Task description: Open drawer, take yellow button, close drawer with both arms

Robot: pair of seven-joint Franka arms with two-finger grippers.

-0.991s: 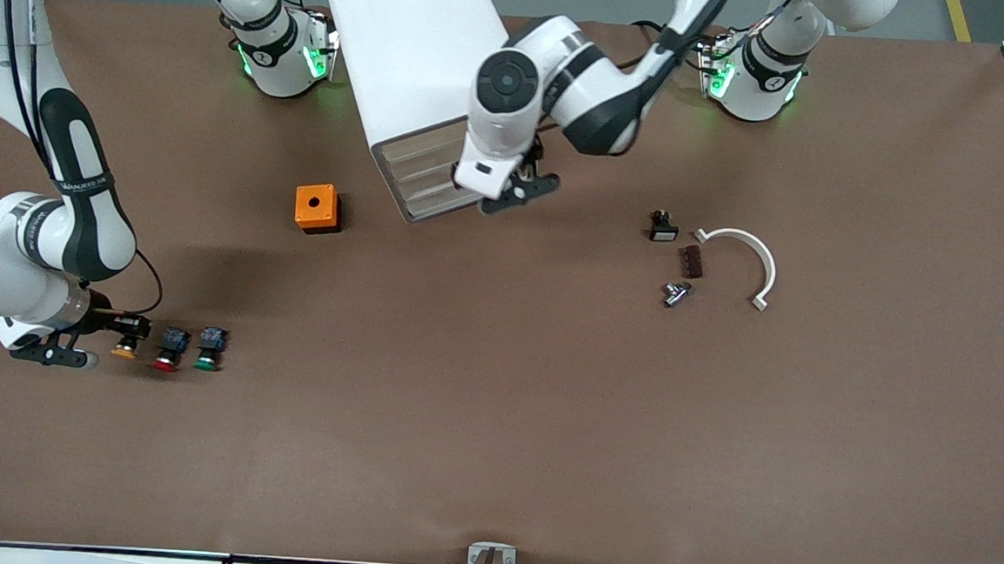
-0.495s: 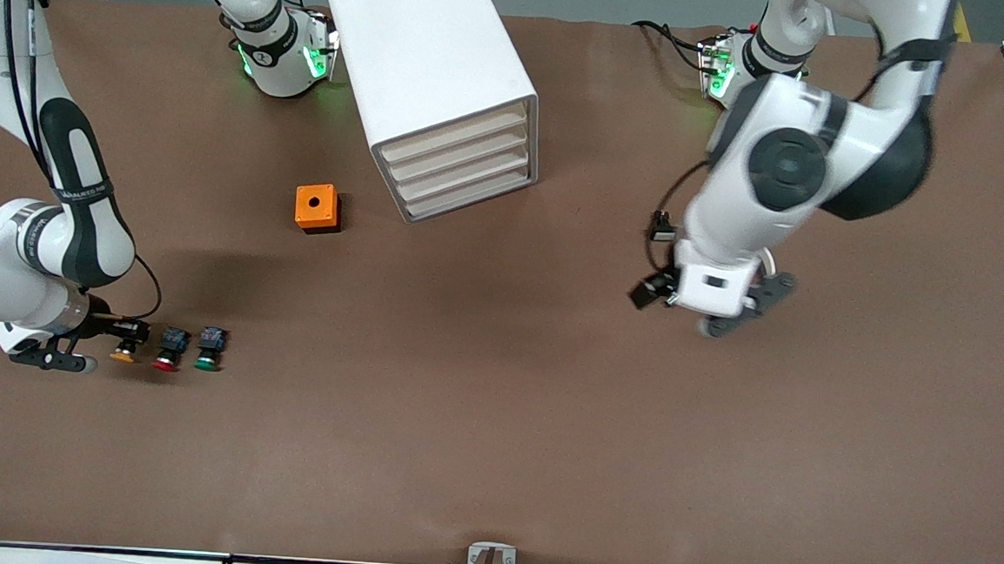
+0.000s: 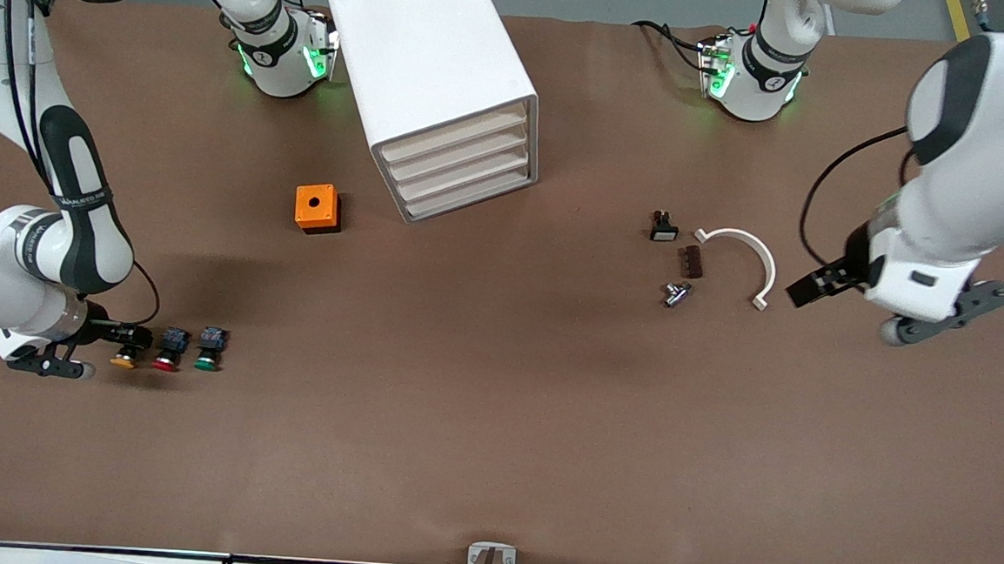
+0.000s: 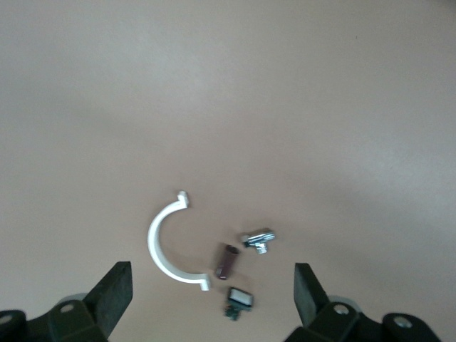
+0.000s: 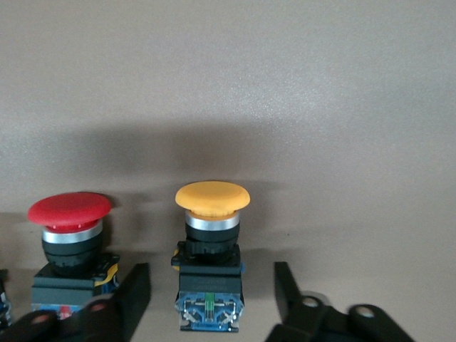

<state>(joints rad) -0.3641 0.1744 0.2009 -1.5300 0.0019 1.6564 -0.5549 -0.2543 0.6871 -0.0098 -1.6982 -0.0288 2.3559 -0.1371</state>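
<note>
The white cabinet (image 3: 428, 59) stands near the arms' bases, its four cream drawer fronts (image 3: 461, 162) all shut. The orange-yellow button (image 3: 123, 356) lies on the table at the right arm's end, first in a row of three. In the right wrist view the button (image 5: 211, 214) sits between my right gripper's (image 5: 210, 299) open fingers (image 5: 132, 296), which flank its black-and-blue body without touching. The right gripper (image 3: 120, 334) is low at the button. My left gripper (image 3: 811, 288) is open and empty in the air, over bare table beside the small parts at the left arm's end; its fingers (image 4: 114, 292) hold nothing.
The red button (image 3: 166, 359) (image 5: 69, 228) and green button (image 3: 207, 358) lie beside the yellow one. An orange box (image 3: 316, 207) sits near the cabinet. A white curved piece (image 3: 766, 255) (image 4: 160, 246), a black switch (image 3: 663, 227), a brown piece (image 3: 691, 261) and a metal part (image 3: 676, 293) lie together.
My left arm has swung away from the cabinet front, over the small parts, toward its own end of the table. The drawer fronts now show shut. The right gripper barely shifted at the button.
</note>
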